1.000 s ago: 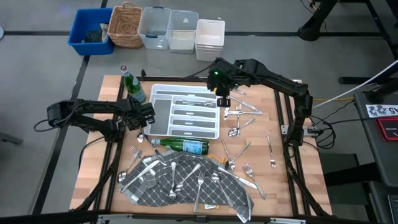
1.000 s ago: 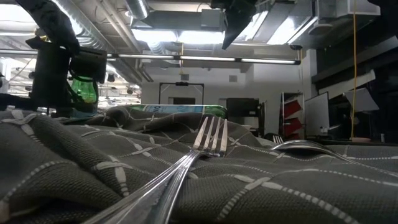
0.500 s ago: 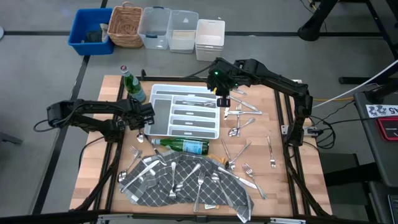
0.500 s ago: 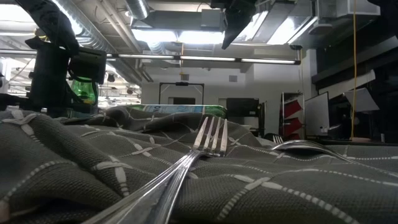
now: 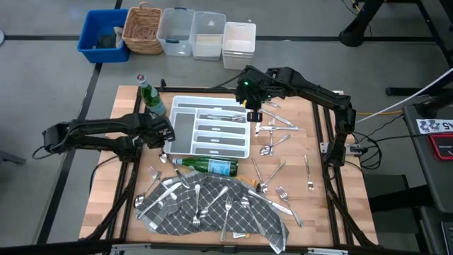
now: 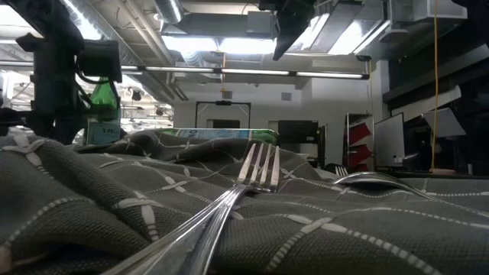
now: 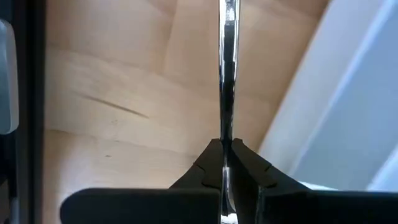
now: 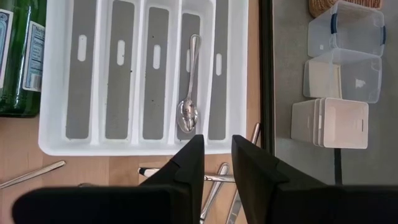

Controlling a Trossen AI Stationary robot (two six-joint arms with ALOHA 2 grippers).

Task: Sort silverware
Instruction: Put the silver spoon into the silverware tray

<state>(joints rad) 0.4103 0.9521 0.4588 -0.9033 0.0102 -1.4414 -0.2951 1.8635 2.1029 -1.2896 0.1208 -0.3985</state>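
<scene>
Wooden worktop, tray at centre. Left pincer, just left of it, pinches a utensil; the thin handle could swivel or slip. Right pincer hangs part-spread over the tray's right end. Other silverware lies scattered nearer.

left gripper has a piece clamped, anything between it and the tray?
Nothing visible. The left gripper is shut on a slim silver utensil just beside the white tray's left edge, over bare wood. The upright green bottle stands further back, off that path. The tray's compartments are mostly empty.
</scene>
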